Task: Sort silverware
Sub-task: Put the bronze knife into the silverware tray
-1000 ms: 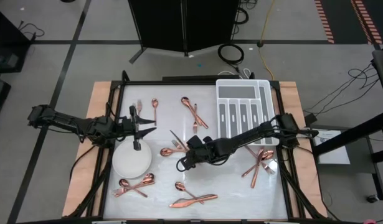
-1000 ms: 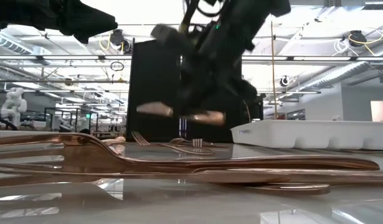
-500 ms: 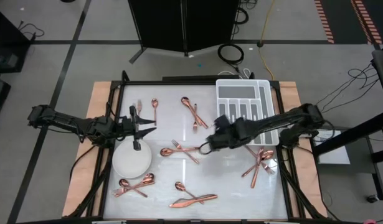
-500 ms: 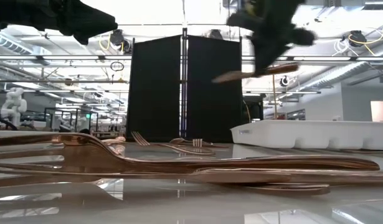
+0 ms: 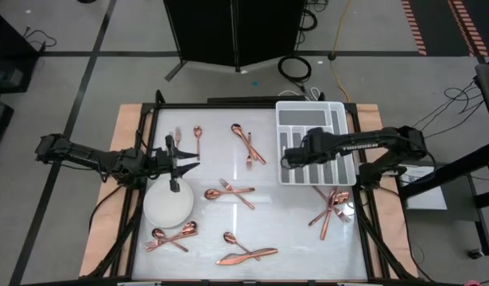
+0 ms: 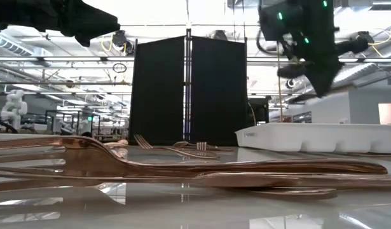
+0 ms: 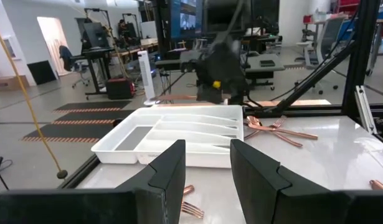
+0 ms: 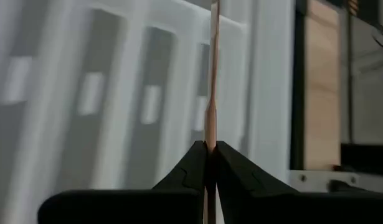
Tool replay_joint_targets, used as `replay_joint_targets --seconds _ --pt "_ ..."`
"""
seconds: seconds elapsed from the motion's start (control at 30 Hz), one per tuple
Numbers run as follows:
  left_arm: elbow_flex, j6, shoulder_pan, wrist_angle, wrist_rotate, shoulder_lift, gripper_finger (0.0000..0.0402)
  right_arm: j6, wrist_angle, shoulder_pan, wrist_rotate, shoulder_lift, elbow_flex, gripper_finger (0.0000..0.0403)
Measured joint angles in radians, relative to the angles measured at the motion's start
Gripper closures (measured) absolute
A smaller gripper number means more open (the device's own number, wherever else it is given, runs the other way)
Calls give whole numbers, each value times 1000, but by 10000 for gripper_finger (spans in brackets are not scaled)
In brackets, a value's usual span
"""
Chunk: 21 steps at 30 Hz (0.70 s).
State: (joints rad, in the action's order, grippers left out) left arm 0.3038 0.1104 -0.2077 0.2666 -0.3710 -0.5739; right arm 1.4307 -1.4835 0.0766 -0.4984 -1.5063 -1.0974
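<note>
Overhead, right pincer grips 1 copper utensil above the white tray.

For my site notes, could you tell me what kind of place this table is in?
Probably a robotics lab or workshop: an open hall with overhead trusses, desks and monitors behind, cables across a taped floor, and a black partition behind the table.

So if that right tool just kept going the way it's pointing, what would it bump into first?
Most likely the white tray. The right tool, shut on a thin copper utensil, looks straight at the tray's slots, and the utensil's tip would probably touch before the tool did. How far off it is cannot be told.
</note>
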Motion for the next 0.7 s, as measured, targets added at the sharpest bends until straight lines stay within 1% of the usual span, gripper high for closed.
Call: replay_joint_targets --seconds 0.07,0.17,0.23,0.33,0.7 --pt "0 0 0 0 0 0 274 -5 40 32 1 27 63 387" --pt "0 0 0 0 0 0 274 -31 135 68 29 65 154 387" --pt "0 0 0 0 0 0 274 -65 215 84 53 90 209 387" --pt "0 0 0 -1 0 0 274 -90 308 96 61 106 272 387" --pt "0 0 0 -24 0 0 274 -55 385 112 119 108 385 387"
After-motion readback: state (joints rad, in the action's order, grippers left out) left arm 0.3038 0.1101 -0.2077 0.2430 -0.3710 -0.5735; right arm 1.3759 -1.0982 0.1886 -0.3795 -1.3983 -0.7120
